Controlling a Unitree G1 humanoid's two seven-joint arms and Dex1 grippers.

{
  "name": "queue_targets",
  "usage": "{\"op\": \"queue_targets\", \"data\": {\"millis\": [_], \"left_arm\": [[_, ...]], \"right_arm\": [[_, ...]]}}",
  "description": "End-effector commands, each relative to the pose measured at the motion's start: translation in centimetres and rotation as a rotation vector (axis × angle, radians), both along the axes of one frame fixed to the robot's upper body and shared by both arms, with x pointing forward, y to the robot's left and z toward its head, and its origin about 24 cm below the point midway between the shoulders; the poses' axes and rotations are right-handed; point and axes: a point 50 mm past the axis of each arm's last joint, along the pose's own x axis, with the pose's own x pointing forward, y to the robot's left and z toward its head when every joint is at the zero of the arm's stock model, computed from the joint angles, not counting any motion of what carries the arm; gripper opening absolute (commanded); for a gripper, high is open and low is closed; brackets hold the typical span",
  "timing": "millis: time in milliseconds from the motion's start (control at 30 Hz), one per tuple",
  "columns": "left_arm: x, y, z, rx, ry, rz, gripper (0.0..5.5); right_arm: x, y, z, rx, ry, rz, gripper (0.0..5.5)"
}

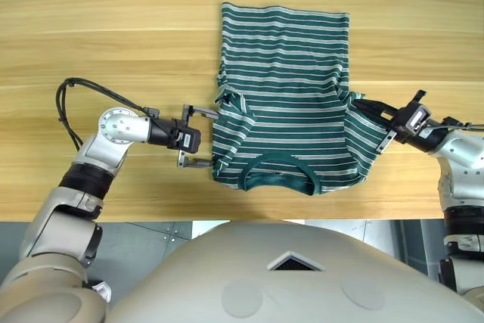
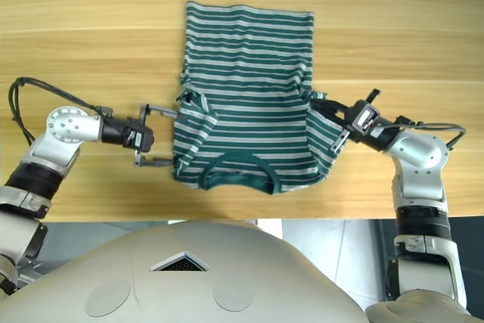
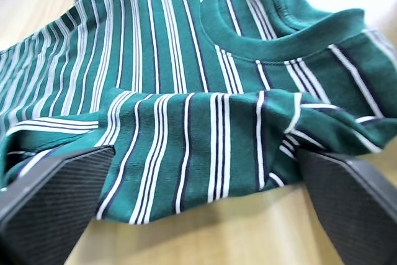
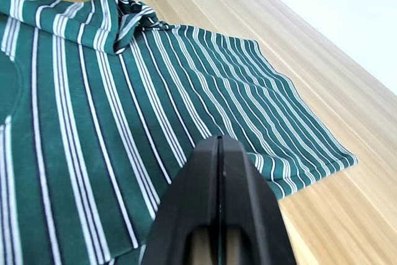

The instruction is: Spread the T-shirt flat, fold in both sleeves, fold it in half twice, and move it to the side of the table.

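Note:
A green T-shirt [image 1: 283,88] with white stripes lies on the wooden table [image 1: 113,28], its collar [image 1: 278,170] toward me and its hem at the far side. The left sleeve [image 1: 231,105] is bunched in over the body. My left gripper [image 1: 203,137] is open at the shirt's left edge near the shoulder, and the cloth edge [image 3: 205,153] lies between its dark fingers [image 3: 49,203]. My right gripper [image 1: 361,104] is shut, its fingertips hovering over the shirt beside the right sleeve [image 1: 369,141]. In the right wrist view its fingers [image 4: 218,172] are pressed together above the striped cloth.
Bare wood stretches to both sides of the shirt and beyond its hem [image 1: 283,11]. The table's near edge [image 1: 151,219] runs just below the collar. A black cable [image 1: 68,107] loops off my left arm.

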Motion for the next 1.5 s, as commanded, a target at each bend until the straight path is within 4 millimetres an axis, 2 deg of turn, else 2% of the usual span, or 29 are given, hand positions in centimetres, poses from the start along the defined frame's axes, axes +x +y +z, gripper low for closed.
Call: {"op": "queue_targets", "data": {"millis": [33, 233, 333, 533, 567, 700, 833, 967, 1100, 1167, 1500], "left_arm": [[-0.7, 0.0, -0.3, 0.018, 0.053, -0.016, 5.39], [0.7, -0.2, 0.3, 0.004, 0.015, 0.03, 5.39], [1.5, -0.5, 0.7, -0.032, -0.017, 0.066, 5.4], [2.2, -1.1, 1.2, -0.083, -0.044, 0.095, 5.4], [2.3, -1.2, 1.3, -0.089, -0.048, 0.097, 5.4], [2.5, -1.4, 1.4, -0.102, -0.06, 0.098, 5.4], [2.4, -1.7, 1.6, -0.108, -0.063, 0.086, 5.4], [2.3, -1.9, 1.6, -0.106, -0.061, 0.072, 5.4], [2.3, -1.9, 1.7, -0.104, -0.062, 0.067, 5.4], [2.2, -1.9, 1.7, -0.1, -0.063, 0.067, 5.4], [1.2, -0.2, 1.5, -0.034, -0.047, 0.065, 5.4]], "right_arm": [[0.6, -2.0, 0.1, -0.136, 0.021, -0.085, 0.0], [0.1, -4.8, 1.4, -0.265, 0.022, -0.187, 0.0], [-1.1, -6.9, 2.4, -0.379, 0.046, -0.257, 0.5], [-3.9, -6.5, 3.2, -0.496, 0.102, -0.242, 1.58], [-4.2, -6.1, 3.1, -0.503, 0.109, -0.231, 1.58], [-4.7, -5.1, 2.3, -0.506, 0.145, -0.188, 1.58], [-4.9, -6.4, 1.3, -0.507, 0.197, -0.242, 1.58], [-4.8, -6.1, -1.0, -0.505, 0.278, -0.217, 1.58], [-5.3, -7.1, -3.2, -0.554, 0.377, -0.24, 1.58], [-5.5, -6.9, -4.1, -0.555, 0.402, -0.227, 1.58], [-4.8, -5.3, -4.9, -0.519, 0.358, -0.139, 1.58]]}}
